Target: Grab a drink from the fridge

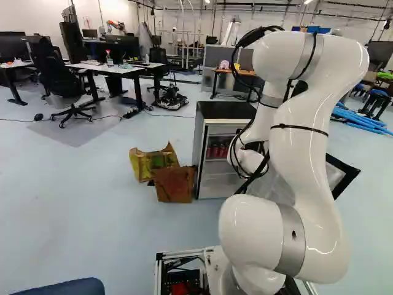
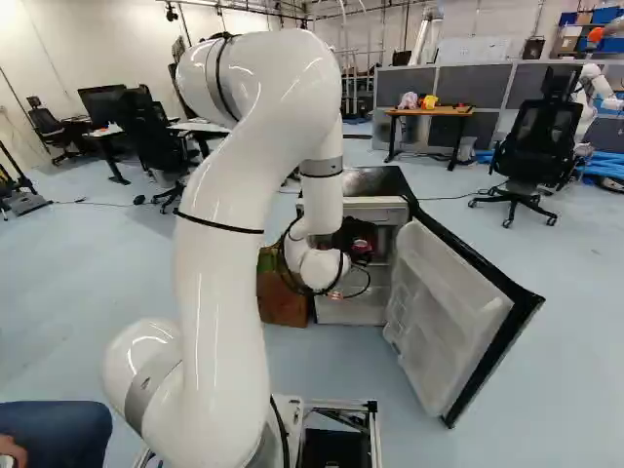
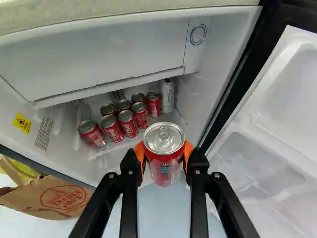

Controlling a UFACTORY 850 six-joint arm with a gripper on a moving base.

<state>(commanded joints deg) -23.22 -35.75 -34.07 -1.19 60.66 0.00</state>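
In the right base view my gripper (image 2: pixel 359 248) is a dark, partly hidden shape before the open fridge (image 2: pixel 370 182). Seen from the wrist, the gripper (image 3: pixel 164 152) is shut on a red can (image 3: pixel 164 166), an orange pad against each side and the silver lid showing. This can is outside the shelf, nearer the camera than the others. Several red cans (image 3: pixel 111 128) stand in rows on the fridge shelf, with a silver-white can (image 3: pixel 168 95) at one end. The cans also show through the fridge opening (image 1: pixel 215 150) in the left base view.
The fridge door (image 2: pixel 444 317) stands wide open on the right side. Brown paper bags (image 1: pixel 174 184) sit on the floor against the fridge's left side. Desks (image 1: pixel 110 69) and office chairs are farther back. Another robot (image 2: pixel 591 93) stands at the far right.
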